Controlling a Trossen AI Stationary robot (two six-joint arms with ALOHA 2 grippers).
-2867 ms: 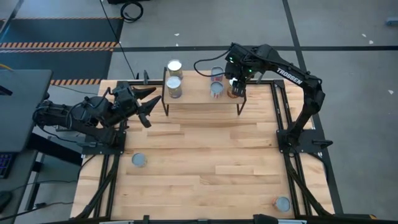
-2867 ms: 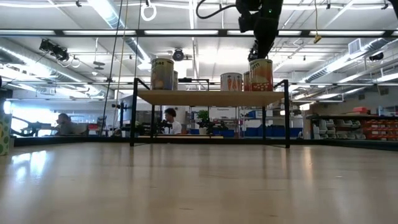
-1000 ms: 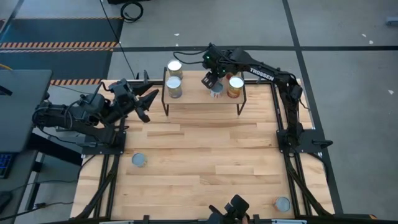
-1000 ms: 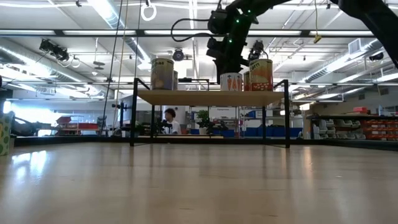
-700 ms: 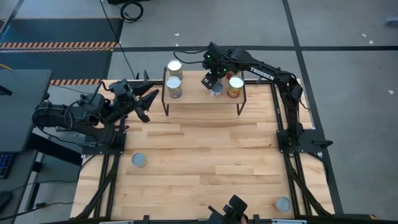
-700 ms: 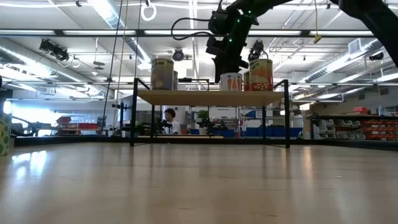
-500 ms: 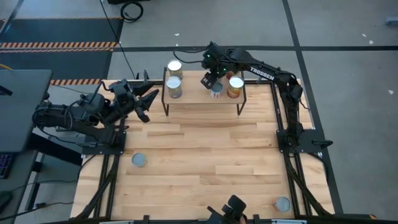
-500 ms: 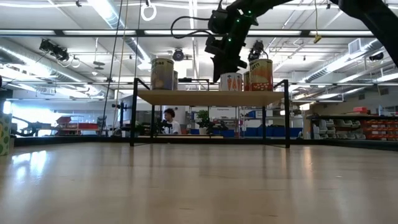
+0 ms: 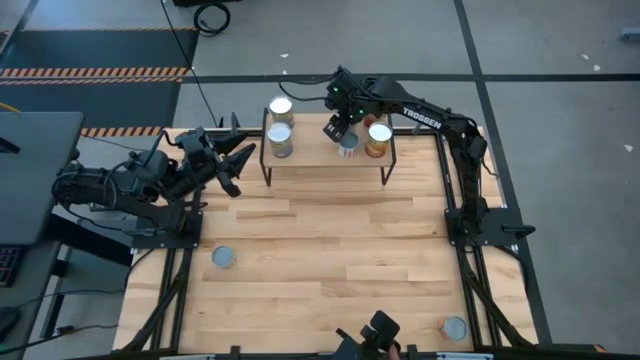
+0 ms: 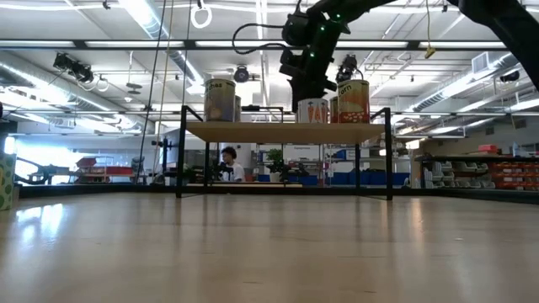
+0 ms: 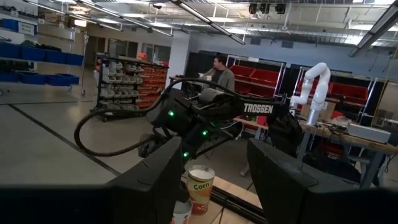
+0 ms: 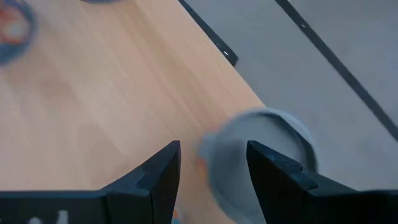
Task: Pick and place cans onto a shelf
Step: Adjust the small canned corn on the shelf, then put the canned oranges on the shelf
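The worktop [image 9: 320, 250] is pale blond wood in long slats, framed in black. The shelf [image 9: 320, 155] has a light wood board on thin black legs. Its cans [image 9: 280, 132] show silver tops from above; in the low view the one at the shelf's 3 o'clock end [image 10: 354, 101] wears an orange-and-cream label, its neighbour [image 10: 313, 111] a pale one with orange marks, perhaps carrots. Both arms are black; the right arm [image 9: 440, 125] carries white lettering and small green lights. At 10 o'clock the floor has orange-and-black hazard stripes [image 9: 95, 72]
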